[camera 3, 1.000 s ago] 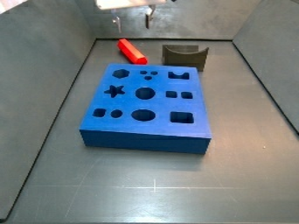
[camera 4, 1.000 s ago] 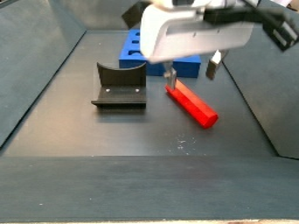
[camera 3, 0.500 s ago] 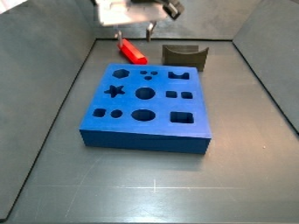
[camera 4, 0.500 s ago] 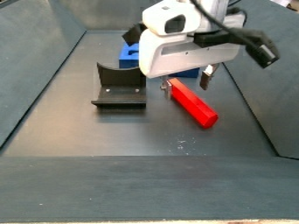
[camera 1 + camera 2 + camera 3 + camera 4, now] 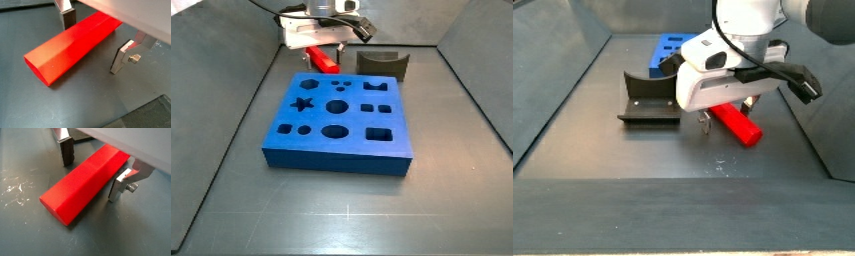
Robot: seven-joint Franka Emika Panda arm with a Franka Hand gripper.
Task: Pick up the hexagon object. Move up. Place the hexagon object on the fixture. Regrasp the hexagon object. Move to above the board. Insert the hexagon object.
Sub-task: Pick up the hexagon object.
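Claw point(image 5: 90, 173) open, lowered astride the hexagon object point(image 5: 85, 184), one finger point(image 5: 66, 150) each side, bar flat on the floor, fixture point(image 5: 649, 98) beside it, board point(image 5: 341, 122) near

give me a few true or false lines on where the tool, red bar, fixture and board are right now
1. The tool is down at the hexagon object, one finger on each side of it. True.
2. The fingers are clamped tight on the bar. False: in both wrist views the tool is open, with gaps beside the bar.
3. The hexagon object rests in the notch of the fixture. False: it lies on the floor beside the fixture.
4. The board has nothing inserted in its cut-outs. True.
5. The hexagon object is lifted off the floor. False: it lies flat on the floor.
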